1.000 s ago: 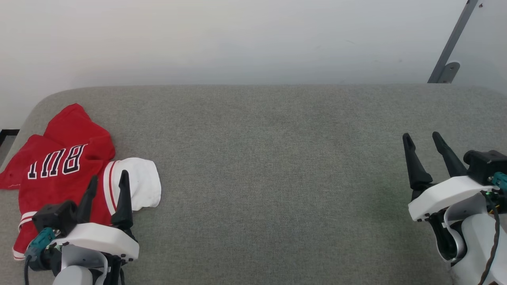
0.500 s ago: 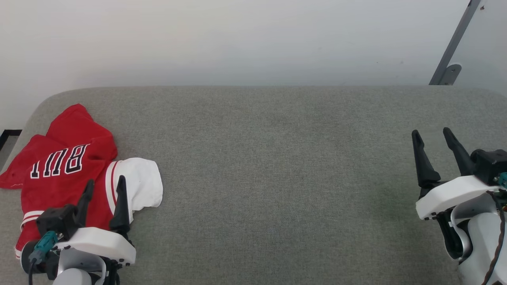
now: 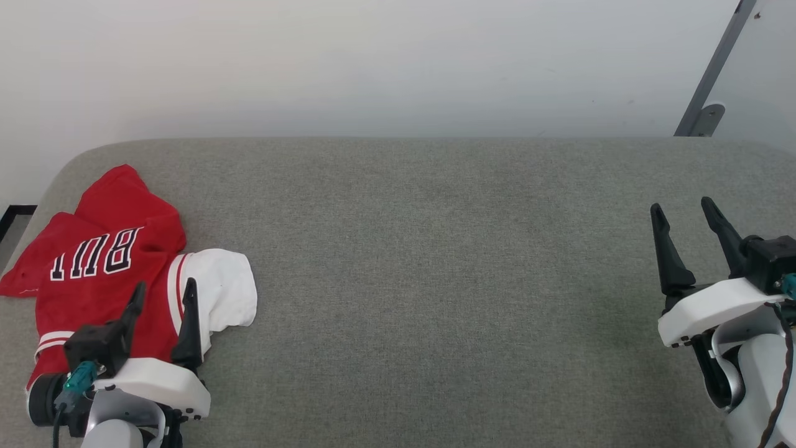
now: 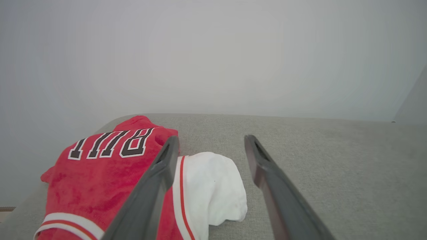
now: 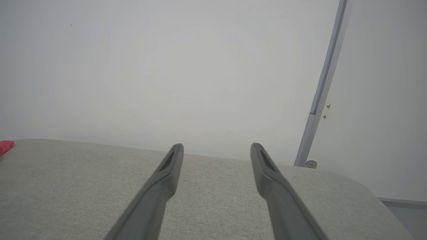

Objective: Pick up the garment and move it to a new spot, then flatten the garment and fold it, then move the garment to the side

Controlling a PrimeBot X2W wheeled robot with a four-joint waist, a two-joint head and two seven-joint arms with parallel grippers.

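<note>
Peeking into right wrist view (garment [image 5: 5, 147] corner)

This looks like a lab or test room, though nothing settles it. Below the left gripper [image 3: 163, 285] and the right gripper [image 3: 680, 205] spreads a pad [image 3: 435, 280] covered in grey woven cloth, with rounded corners, like a bench or mattress. Past the fingertips rises a plain white wall [image 3: 398, 62]. Ahead and to the right of the right gripper, a grey metal strut [image 5: 320, 100] slants up that wall from a bolted foot [image 5: 311, 163], with two screws [image 5: 328, 106] beside it and grey floor [image 5: 403, 208] below.
</note>
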